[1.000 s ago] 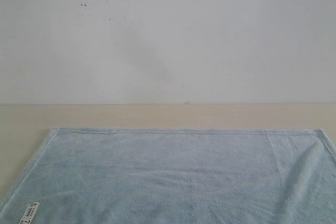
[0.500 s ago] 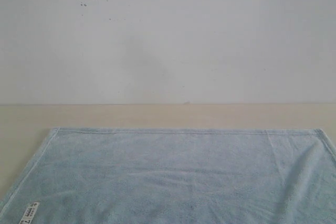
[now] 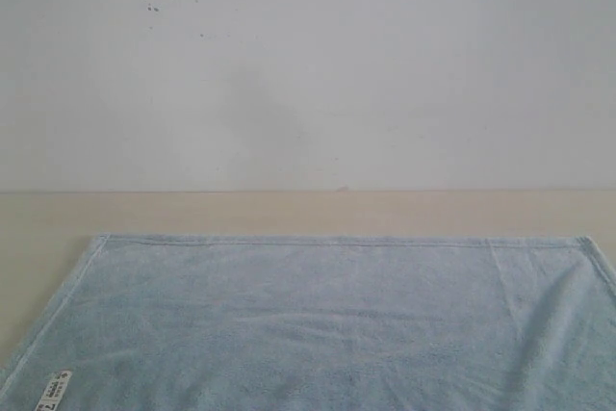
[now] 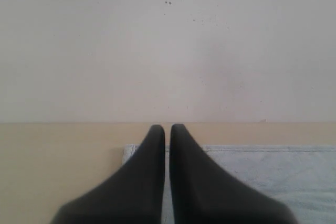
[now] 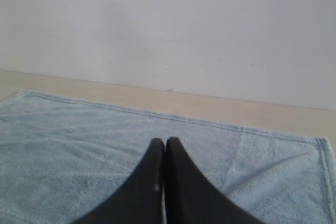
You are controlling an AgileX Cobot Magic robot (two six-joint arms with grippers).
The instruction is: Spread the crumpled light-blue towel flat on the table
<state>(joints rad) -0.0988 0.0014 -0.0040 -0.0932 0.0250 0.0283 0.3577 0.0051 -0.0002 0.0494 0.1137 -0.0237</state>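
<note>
The light-blue towel (image 3: 327, 320) lies spread out flat on the beige table (image 3: 289, 211), its far hem straight and both far corners in view. A small white label (image 3: 53, 390) sits near its left edge. Neither gripper appears in the exterior view. In the left wrist view my left gripper (image 4: 167, 128) is shut with nothing between its black fingers, raised over the towel (image 4: 273, 171) near a far corner. The right wrist view shows my right gripper (image 5: 166, 141) shut and empty above the towel (image 5: 79, 156).
A plain white wall (image 3: 308, 64) with a few dark specks rises behind the table's far edge. A strip of bare table runs between the towel's far hem and the wall, and bare table (image 4: 58, 171) lies beside the towel's left corner.
</note>
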